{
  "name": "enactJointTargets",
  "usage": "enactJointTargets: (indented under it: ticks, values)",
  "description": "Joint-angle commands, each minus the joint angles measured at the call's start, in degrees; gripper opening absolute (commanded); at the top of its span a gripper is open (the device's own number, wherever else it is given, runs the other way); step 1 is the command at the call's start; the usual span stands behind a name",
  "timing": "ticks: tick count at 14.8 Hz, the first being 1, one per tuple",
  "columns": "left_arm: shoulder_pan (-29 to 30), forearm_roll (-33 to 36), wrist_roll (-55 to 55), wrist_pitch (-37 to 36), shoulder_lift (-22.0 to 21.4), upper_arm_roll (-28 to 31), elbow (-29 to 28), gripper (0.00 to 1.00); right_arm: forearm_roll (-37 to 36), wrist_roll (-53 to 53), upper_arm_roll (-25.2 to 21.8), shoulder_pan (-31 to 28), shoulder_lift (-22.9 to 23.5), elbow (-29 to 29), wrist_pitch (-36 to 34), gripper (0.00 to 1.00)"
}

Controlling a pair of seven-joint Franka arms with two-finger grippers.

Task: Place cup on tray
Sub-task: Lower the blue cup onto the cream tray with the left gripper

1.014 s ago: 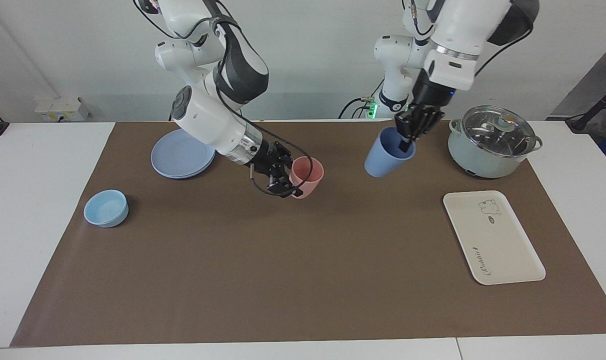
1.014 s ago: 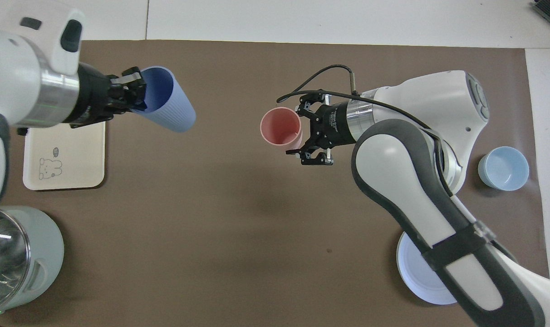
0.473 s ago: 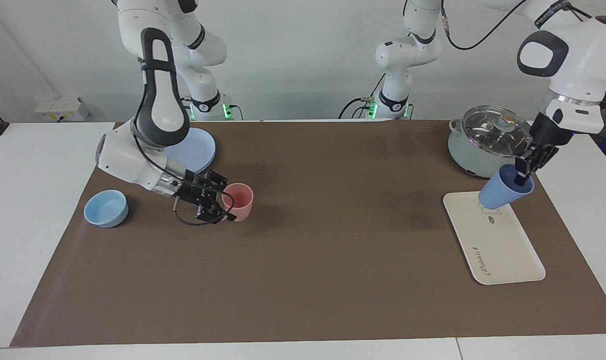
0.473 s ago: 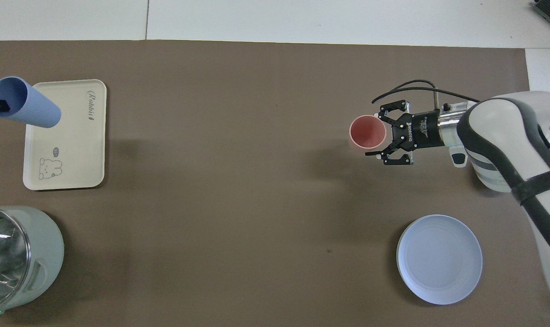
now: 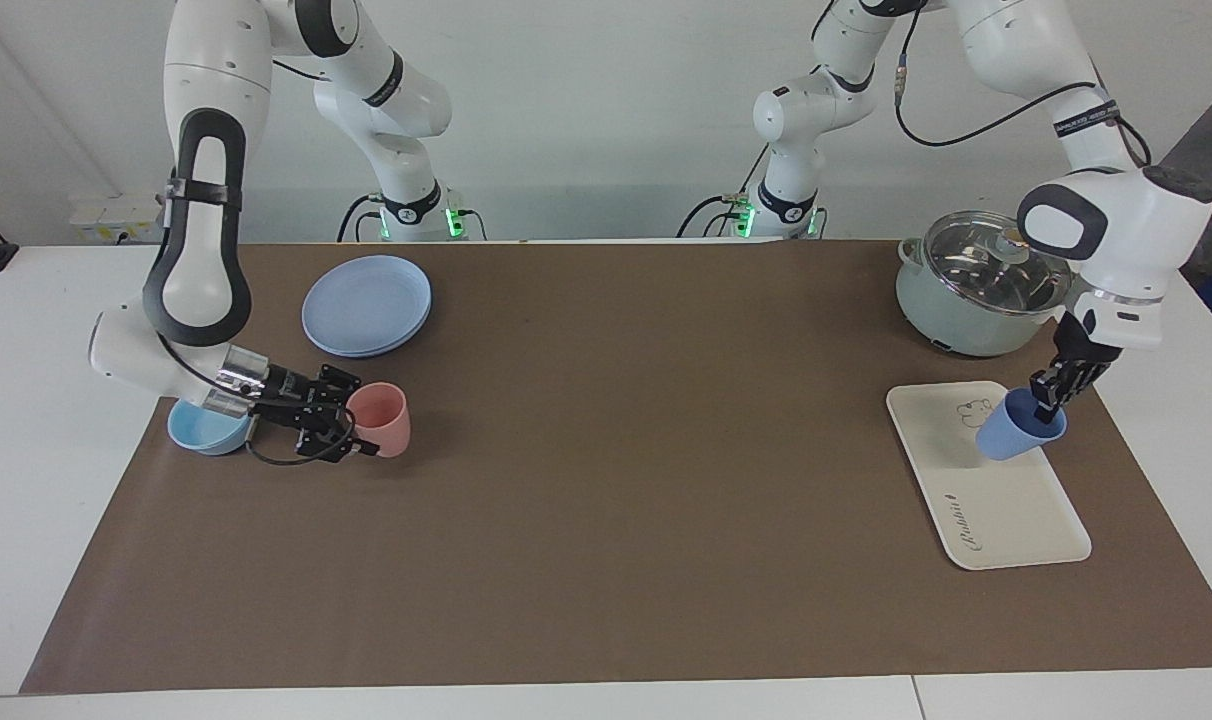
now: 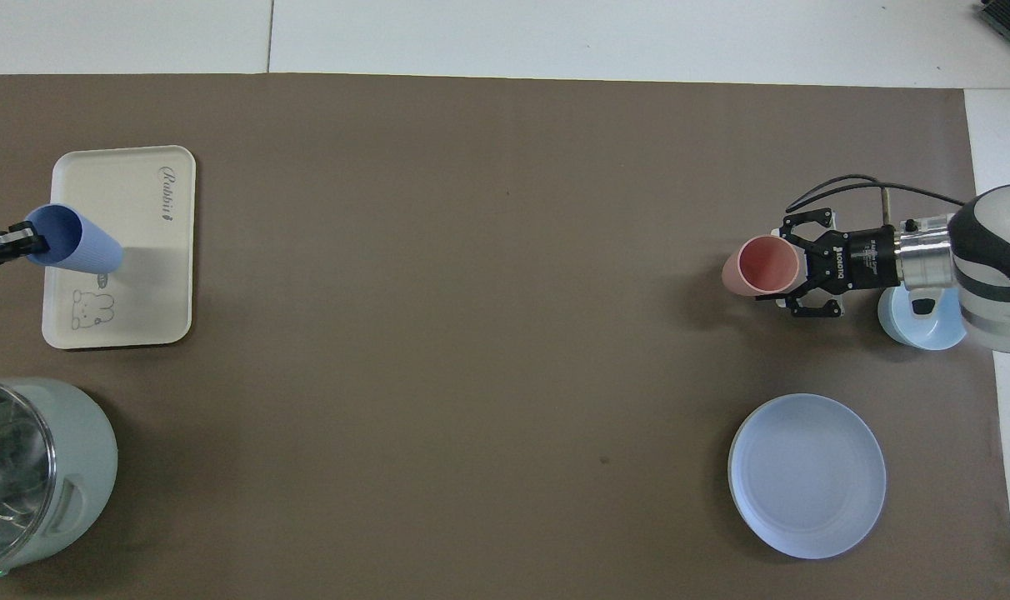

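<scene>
A: Where is the cup (image 5: 1006, 438) found?

B: Held tilted over the tray (image 5: 1006, 505), at the part nearer the robots, close to the bear drawing. It is gripped at the rim by the left gripper (image 5: 1047, 399), one finger inside the mouth, one outside. Contact between cup base and tray cannot be judged from either view.

A: And the tray itself?

B: It lies flat on the brown mat (image 5: 626, 480) toward the left arm's end of the table, farther from the robots than the lidded pot (image 5: 981, 283).

A: The right gripper (image 5: 338, 424)?

B: It is set low beside the pink cup (image 5: 382, 419), fingers clamped around its body. The pink cup is leaned over, mouth turned toward the gripper. The light-blue bowl (image 5: 202, 432) sits just beside it, partly covered by the right arm's wrist.

A: Anything else noted?

B: A round blue plate (image 5: 367, 304) lies on the mat, nearer the robots than the pink cup.
</scene>
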Motion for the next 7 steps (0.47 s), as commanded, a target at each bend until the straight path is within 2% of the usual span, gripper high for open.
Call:
enactJointTargets:
  ticks: [1, 2, 3, 4, 6, 7]
  values:
    - [-0.5, -0.9, 1.4, 3.8, -0.1, -0.3, -2.5, 0.00, -1.7, -1.2, 0.7, -1.8, 2.7, 2.4, -1.0, 0.00]
    - [-0.5, -0.9, 1.4, 4.1, 0.3, -0.3, -2.3, 0.00, -1.9, -3.0, 0.7, -1.8, 3.0, 2.3, -0.5, 0.00]
    - [-0.5, -0.9, 1.4, 5.0, 0.5, -0.4, -2.3, 0.38, -1.9, -3.4, 0.7, -1.8, 3.0, 2.3, -0.5, 0.00]
    - [-0.5, -0.9, 1.4, 5.0, 0.5, -0.5, -2.0, 0.99, -1.9, -3.7, 0.7, -1.8, 3.0, 2.2, -0.3, 0.00]
    - [-0.5, -0.9, 1.4, 3.1, -0.1, -0.6, -0.2, 1.00, -1.9, -3.8, 0.7, -1.6, 3.0, 1.6, 0.0, 0.00]
    - [-0.5, -0.7, 1.5, -0.7, -0.9, -0.6, 1.6, 1.00, -1.9, -3.9, 0.6, -1.6, 2.7, 0.3, 1.9, 0.56]
